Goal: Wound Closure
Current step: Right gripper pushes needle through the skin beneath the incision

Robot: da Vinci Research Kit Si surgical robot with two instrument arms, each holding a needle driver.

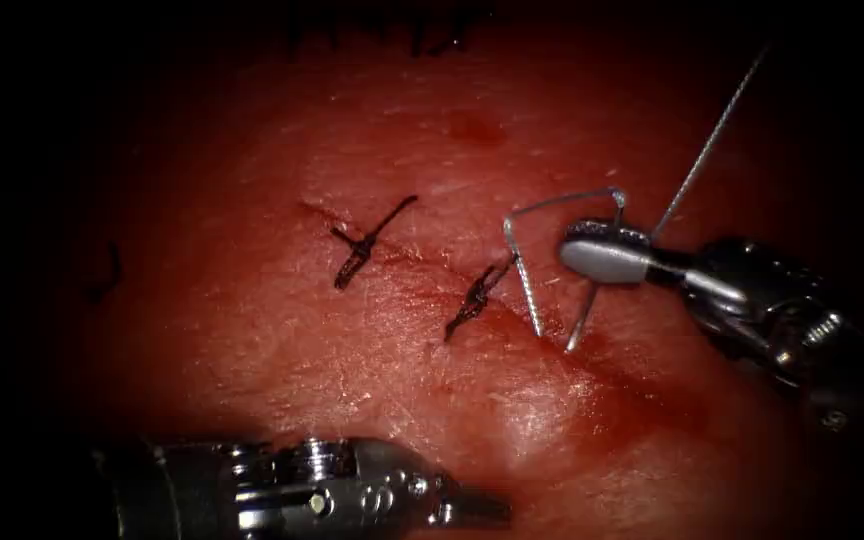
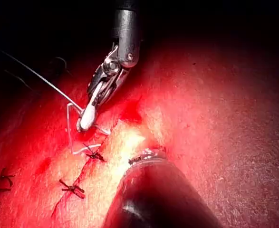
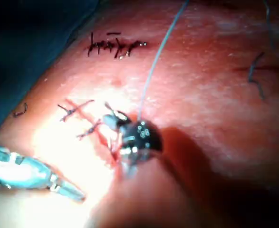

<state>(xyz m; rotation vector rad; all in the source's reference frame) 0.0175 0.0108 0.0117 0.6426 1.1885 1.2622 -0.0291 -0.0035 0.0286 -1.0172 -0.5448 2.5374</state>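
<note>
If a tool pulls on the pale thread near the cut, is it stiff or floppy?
Probably springy: the thread keeps angular bends beside the right tool, whose jaws look shut on it. Likely light: its long strand spans the air unsupported above the tissue.

No text, label, brand, number or sign can be read in any of the views.
</note>
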